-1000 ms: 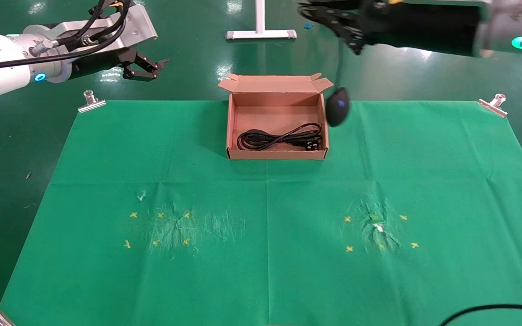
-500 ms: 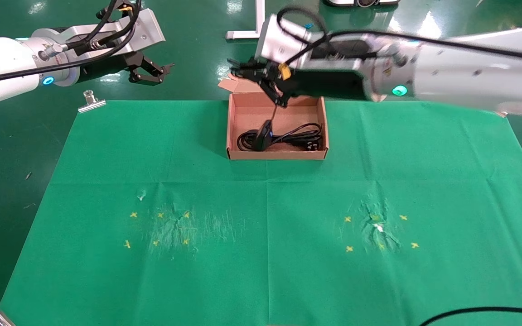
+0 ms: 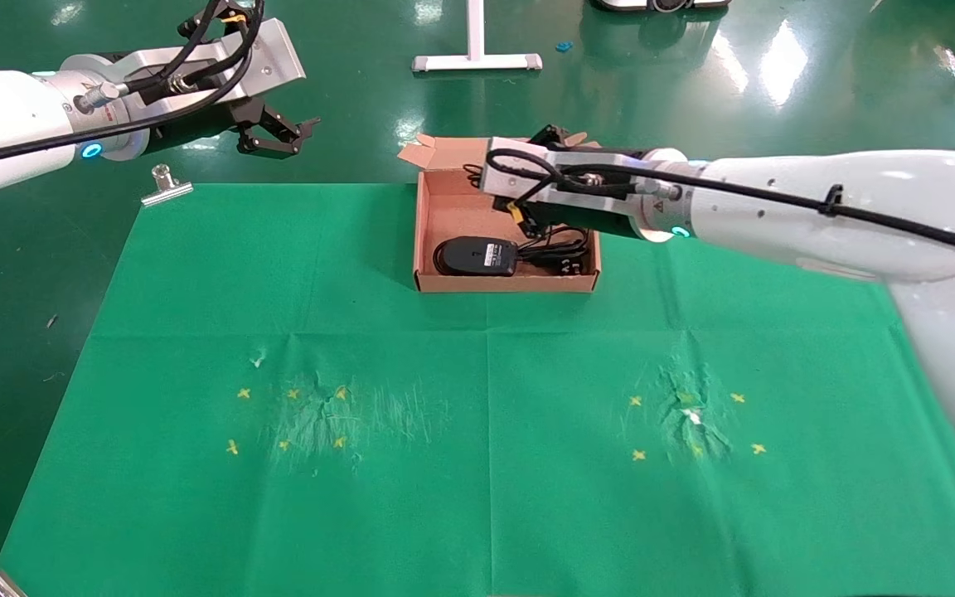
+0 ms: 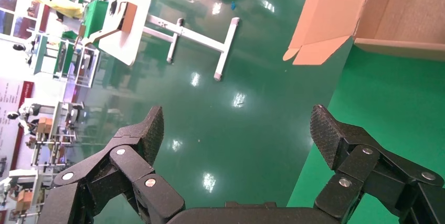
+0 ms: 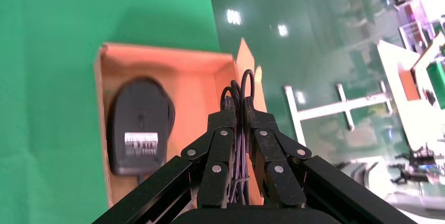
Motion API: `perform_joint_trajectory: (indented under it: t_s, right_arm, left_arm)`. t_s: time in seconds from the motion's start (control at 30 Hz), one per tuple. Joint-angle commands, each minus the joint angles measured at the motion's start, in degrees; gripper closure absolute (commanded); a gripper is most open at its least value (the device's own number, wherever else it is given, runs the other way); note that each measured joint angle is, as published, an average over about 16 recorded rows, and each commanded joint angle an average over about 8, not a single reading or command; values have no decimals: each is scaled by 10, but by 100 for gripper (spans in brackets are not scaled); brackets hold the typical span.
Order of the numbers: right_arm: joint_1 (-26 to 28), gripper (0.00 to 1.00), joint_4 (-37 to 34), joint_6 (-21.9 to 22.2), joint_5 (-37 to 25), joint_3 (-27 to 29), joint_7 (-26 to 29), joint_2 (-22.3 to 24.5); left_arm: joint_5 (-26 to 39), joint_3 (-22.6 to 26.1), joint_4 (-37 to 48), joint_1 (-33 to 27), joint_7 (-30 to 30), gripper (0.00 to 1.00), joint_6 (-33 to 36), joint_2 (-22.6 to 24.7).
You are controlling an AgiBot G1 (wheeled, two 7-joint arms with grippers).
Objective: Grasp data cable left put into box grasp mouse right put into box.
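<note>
The brown cardboard box (image 3: 424,236) stands at the far middle of the green cloth. The black mouse (image 3: 475,255) lies in it upside down, its pale label up; it also shows in the right wrist view (image 5: 137,125). The thicker data cable (image 3: 560,255) lies in the box beside the mouse, partly hidden by my right arm. My right gripper (image 5: 237,109) is over the box, shut on the mouse's bundled thin wire (image 5: 242,87). My left gripper (image 3: 278,137) hangs open and empty over the floor, far left of the box; it also shows in the left wrist view (image 4: 236,129).
The green cloth (image 3: 486,414) is clipped at its corners by metal clips (image 3: 167,186). Yellow crosses and scuffed patches mark the near left (image 3: 312,414) and near right (image 3: 693,423). A white stand base (image 3: 477,60) sits on the floor behind the box.
My right arm swung in from the far right and came down over the box. The mouse, first dangling by its wire beside the box, now lies inside it. The left arm barely moved.
</note>
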Motion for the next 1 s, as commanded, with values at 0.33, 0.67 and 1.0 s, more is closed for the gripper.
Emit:
perform_joint_trajectory:
  t_s: [0.33, 0.67, 1.0]
  right_arm:
    - [-3, 0, -4, 10, -5, -1, -5, -1]
    - [0, 0, 0, 0, 1, 1, -1, 1]
    - [-6, 0, 8, -14, 21, 8, 4, 12]
  left_arm:
    - [2, 1, -1, 0, -2, 0, -1, 0]
    - [0, 1, 0, 0, 0, 0, -1, 0]
    - [-1, 0, 1, 0, 0, 0, 0, 0]
